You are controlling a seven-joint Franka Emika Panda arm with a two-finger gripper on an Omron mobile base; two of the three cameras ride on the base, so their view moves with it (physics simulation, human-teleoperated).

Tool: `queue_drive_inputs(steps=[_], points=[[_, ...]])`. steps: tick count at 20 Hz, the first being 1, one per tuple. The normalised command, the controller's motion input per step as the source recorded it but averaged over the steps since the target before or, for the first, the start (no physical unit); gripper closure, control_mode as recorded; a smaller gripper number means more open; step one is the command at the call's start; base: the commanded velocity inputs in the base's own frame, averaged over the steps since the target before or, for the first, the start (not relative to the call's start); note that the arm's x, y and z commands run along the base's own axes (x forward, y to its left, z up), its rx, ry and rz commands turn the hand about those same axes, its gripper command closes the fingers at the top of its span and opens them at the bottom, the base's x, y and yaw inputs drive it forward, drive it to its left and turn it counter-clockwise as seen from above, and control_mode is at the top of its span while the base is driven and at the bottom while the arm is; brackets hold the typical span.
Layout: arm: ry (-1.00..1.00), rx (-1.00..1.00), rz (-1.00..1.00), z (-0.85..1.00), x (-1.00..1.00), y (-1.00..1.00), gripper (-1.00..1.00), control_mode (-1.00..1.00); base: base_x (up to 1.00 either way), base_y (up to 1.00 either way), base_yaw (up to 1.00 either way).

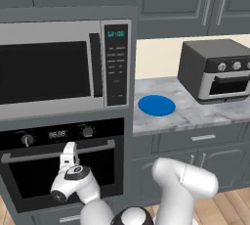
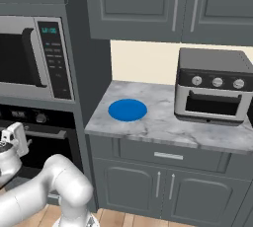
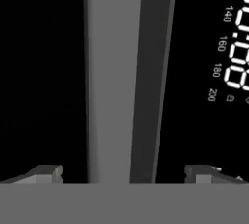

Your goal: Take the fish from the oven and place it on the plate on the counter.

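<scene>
Showing the black oven, door shut, below the silver microwave. At 3 o'clock, the marbled counter carries a toaster oven and the plain blue plate. The gripper, fingers spread wide, straddles the oven's silver bar handle, barring the closed door.

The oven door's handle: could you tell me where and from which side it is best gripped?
Grip the long silver bar handle along its free span, coming straight at the door front of the oven. The open claw is already rolled so its fingertips straddle the bar.
</scene>
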Motion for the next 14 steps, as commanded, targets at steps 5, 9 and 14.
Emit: queue_drive_inputs(steps=[5, 9, 14], points=[[-0.02, 0.0, 0.0, -0.2, 0.21, 0.0, -1.0, -1.0, 0.0, 0.0, 0.0], [-0.04, 0.0, 0.0, -0.26, 0.21, 0.0, -1.0, -1.0, 0.0, 0.0, 0.0], [-0.06, 0.0, 0.0, -0.24, 0.23, 0.0, -1.0, -1.0, 0.0, 0.0, 0.0]])
